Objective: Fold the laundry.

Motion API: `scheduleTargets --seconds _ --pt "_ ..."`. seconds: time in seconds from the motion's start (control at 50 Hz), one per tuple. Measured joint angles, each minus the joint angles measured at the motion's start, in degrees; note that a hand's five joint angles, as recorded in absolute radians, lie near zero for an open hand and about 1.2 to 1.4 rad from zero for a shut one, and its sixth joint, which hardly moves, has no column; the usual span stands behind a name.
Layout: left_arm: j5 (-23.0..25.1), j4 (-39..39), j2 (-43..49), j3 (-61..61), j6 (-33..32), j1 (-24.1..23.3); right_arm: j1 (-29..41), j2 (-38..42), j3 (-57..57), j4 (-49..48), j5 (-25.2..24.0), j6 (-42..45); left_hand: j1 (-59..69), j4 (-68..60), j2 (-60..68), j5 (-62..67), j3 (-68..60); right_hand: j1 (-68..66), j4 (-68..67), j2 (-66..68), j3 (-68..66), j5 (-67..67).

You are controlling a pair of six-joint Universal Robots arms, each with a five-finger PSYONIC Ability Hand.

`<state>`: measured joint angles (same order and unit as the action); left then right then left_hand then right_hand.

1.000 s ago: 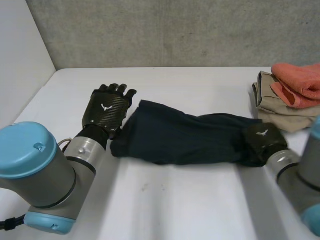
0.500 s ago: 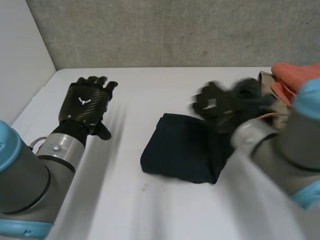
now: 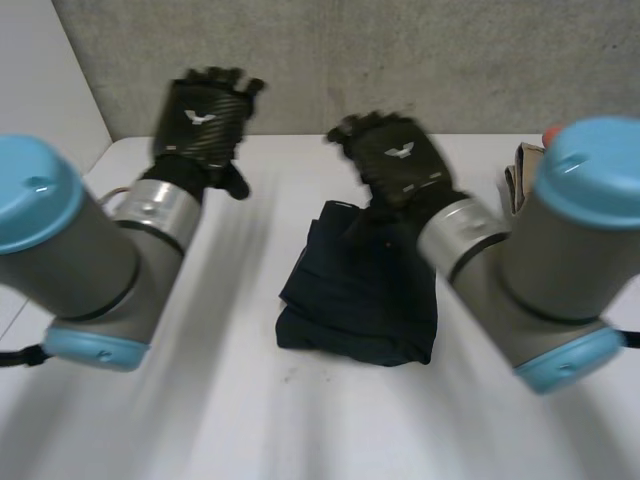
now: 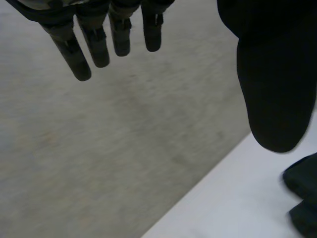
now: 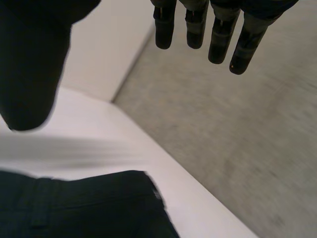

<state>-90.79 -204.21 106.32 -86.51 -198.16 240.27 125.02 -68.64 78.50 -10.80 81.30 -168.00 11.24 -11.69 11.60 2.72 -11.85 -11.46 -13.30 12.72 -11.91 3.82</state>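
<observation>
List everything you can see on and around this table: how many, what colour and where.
garment: one, dark navy, folded, middle of the table
beige cloth: one, folded, far right of the table, partly behind the right arm
orange cloth: one, a sliver by the beige cloth, mostly hidden
table: one, white
wall: one, grey, behind the table
left arm, right arm: two, grey with light-blue caps
left hand: one, black, raised at the far left, fingers straight, empty
right hand: one, black, raised over the garment's far edge, fingers straight, empty
</observation>
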Motion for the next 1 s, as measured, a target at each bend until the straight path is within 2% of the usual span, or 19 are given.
scheduleTargets --seconds 0.06,0.14,0.26,0.4,0.46,0.58,0.76,0.9,1.0 --pt "1.4 1.3 2.5 2.8 0.1 -1.5 -2.1 -2.4 0.8 2.2 1.2 -3.5 0.0 0.0 0.0 0.0 0.0 0.0 0.0 0.0 0.0 0.0" --pt "6.6 5.9 10.8 10.3 0.5 -5.8 -8.1 -5.3 2.1 10.2 4.1 -7.1 0.0 0.0 0.0 0.0 0.0 0.0 0.0 0.0 0.0 0.0" --pt "10.0 10.3 20.5 17.6 0.7 -9.0 -10.7 -2.3 1.2 15.0 5.8 -6.8 0.0 0.0 0.0 0.0 0.0 0.0 0.0 0.0 0.0 0.0" --pt "8.7 19.5 31.7 27.4 -1.1 -10.2 -10.6 6.2 -2.5 15.9 3.3 -5.9 0.0 0.0 0.0 0.0 0.0 0.0 0.0 0.0 0.0 0.0" --pt "5.0 24.3 34.9 30.2 -4.6 -10.1 -10.4 11.1 -4.5 16.1 1.1 -5.3 0.0 0.0 0.0 0.0 0.0 0.0 0.0 0.0 0.0 0.0" --pt "-0.8 27.4 36.1 30.3 -12.0 -10.1 -10.2 17.7 -7.2 17.3 -0.1 -2.7 -0.6 0.0 0.0 0.0 0.0 0.0 0.0 0.0 0.0 0.0" --pt "-2.2 27.2 35.1 28.1 -14.9 -10.4 -10.0 22.7 -9.4 18.3 1.9 3.2 -1.3 0.0 0.0 0.0 0.0 2.5 0.0 -0.3 1.2 0.0" --pt "-1.7 26.6 31.7 27.5 -14.1 -11.0 -9.8 19.8 -9.0 18.0 2.6 3.6 -1.3 0.0 0.0 0.0 0.0 2.6 0.0 -0.3 1.3 0.0" --pt "-1.4 25.2 25.0 25.6 -11.7 -10.6 -9.8 11.7 -6.2 16.1 2.9 1.7 -1.3 0.0 0.0 -0.2 0.0 2.6 0.0 -0.3 1.3 -0.1"
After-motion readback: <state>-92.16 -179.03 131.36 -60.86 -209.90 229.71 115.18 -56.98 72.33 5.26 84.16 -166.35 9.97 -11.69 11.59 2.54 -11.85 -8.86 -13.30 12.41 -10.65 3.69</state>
